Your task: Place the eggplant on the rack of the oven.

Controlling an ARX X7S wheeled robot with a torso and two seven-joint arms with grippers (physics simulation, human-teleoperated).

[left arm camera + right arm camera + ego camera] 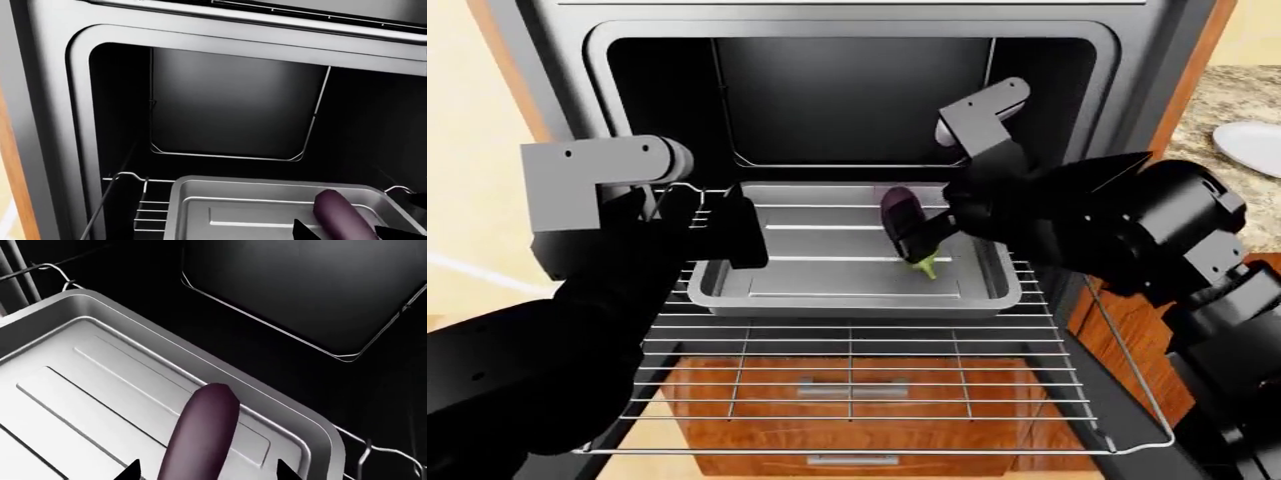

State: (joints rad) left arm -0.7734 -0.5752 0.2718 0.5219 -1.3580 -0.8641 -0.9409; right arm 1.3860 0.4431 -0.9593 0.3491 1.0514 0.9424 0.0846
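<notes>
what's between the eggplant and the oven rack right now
The grey baking tray sits on the rack directly below the eggplant between the right hand's open fingers. Bare rack wire lies in front of the tray.

One eggplant (902,225), one baking tray (841,297), one rack (868,390), one oven (827,90), one white plate (1252,145), two claws.

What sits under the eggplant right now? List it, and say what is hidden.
Under the eggplant, loose between the right end effector's open fingers, lies the grey baking tray, which rests on the pulled-out rack. The tray covers the rack bars beneath it; the end effector hides part of the eggplant.
</notes>
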